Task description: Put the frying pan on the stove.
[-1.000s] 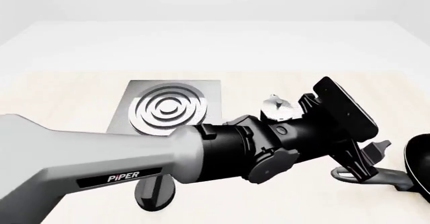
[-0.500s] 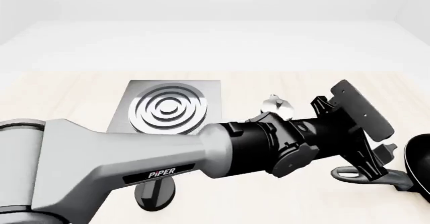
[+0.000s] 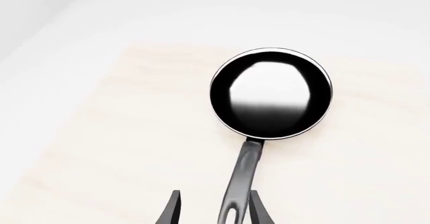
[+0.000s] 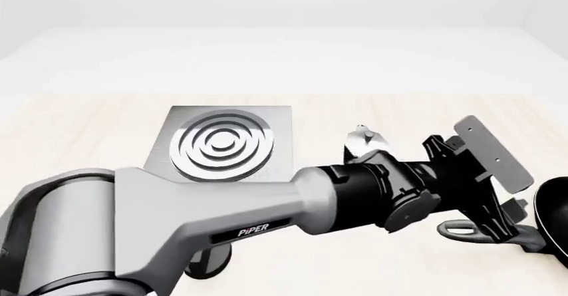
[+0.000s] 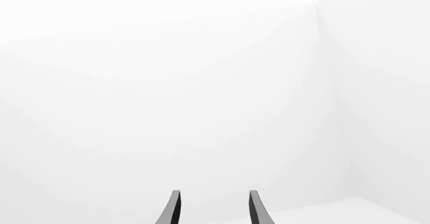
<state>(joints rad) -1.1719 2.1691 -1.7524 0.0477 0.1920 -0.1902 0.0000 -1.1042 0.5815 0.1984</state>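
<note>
Left gripper [image 3: 213, 211] spread wide, jaws still above the slotted end of the frying pan's handle [image 3: 240, 183] without pinching it yet; handle sitting off-centre below the gap, nearly under one finger [image 3: 259, 211] and well clear of the other. Frying pan [image 3: 270, 94] flat on the pale tabletop [image 3: 100, 143], at the right edge of the front view and only partly in frame there, well apart from the stove [image 4: 222, 143], which lies far off to the left. Right gripper [image 5: 213, 211] also spread, holding nothing, aimed at blank white. Main risk, judging from this: closing on an off-centre handle, so one finger pushes first and swings the pan round on the table instead of clamping it. Next risk: a grip so near the handle's end, leaving the heavy round body hanging far out, likely to droop or twist in the jaws once lifted. Also in the way on the carry leftward: the moka pot [image 4: 364, 142] between pan and stove, and the black knob [image 4: 209, 264] near the front edge, mostly hidden behind the left arm [image 4: 177, 223]; a low sweep could knock either.
</note>
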